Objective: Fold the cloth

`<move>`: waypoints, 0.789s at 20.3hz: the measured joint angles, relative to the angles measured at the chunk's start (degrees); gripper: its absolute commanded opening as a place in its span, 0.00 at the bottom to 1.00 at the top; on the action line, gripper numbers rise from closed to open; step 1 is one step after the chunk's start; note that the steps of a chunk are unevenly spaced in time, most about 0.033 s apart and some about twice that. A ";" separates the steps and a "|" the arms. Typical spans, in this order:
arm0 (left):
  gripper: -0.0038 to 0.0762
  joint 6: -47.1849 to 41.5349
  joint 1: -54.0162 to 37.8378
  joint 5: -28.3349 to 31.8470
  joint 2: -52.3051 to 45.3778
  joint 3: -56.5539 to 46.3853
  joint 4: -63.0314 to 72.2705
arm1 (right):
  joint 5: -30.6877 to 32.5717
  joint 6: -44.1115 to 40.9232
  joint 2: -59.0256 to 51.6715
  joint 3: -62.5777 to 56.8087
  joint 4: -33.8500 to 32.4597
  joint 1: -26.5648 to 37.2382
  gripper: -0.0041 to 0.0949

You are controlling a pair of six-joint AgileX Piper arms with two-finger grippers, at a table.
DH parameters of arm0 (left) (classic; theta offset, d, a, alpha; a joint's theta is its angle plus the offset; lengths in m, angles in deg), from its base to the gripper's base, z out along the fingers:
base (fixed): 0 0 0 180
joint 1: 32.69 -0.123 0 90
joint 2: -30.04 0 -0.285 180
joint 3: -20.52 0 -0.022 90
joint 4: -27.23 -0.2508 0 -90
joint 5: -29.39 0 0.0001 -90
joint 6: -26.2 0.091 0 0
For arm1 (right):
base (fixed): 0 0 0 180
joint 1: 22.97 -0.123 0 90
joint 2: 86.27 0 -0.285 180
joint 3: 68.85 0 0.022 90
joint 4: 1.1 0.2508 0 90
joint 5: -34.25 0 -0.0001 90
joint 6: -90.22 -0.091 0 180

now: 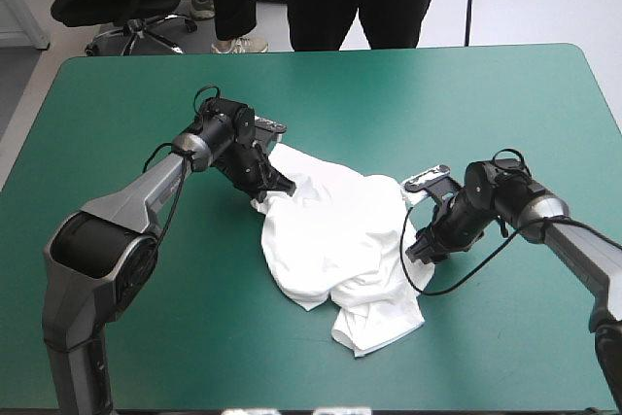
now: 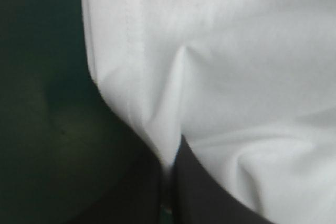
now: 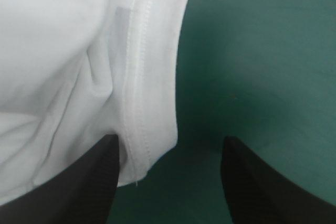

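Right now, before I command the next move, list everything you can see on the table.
White short-sleeved T-shirt: one, white, crumpled heap near the table's middle, between the two pincers.
Table with teal-green cover: one, teal-green, under the T-shirt and both arms.
Left pincer: one, black, shut on the T-shirt at its far left edge.
Right pincer: one, black, open at the T-shirt's right edge, the stitched hem lying between its fingers.
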 measured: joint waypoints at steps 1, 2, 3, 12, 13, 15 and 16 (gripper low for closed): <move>0.03 0.00 0.00 0.00 0.00 0.00 -0.01 | -0.13 0.00 0.73 0.00 0.00 0.00 0.59; 0.03 0.00 0.00 0.00 0.00 0.00 -0.01 | -0.28 0.00 1.26 0.00 0.06 0.00 0.58; 0.03 0.00 0.00 0.00 0.00 0.00 -0.16 | -0.35 0.20 2.28 0.06 0.56 0.00 0.56; 0.03 -0.44 0.00 -0.02 0.00 0.06 -0.25 | -0.43 0.84 3.06 0.42 0.37 -3.14 0.11; 0.03 -0.44 0.00 -0.07 0.00 0.06 -0.25 | -0.32 0.86 3.29 0.55 -0.04 -3.25 0.02; 0.03 -0.44 0.00 -0.27 0.01 0.21 -0.46 | -0.28 0.86 3.53 0.82 -0.97 -3.25 0.02; 0.03 -0.44 0.00 -1.14 0.06 0.68 -0.63 | -0.09 0.24 3.68 1.24 -1.50 -3.42 0.02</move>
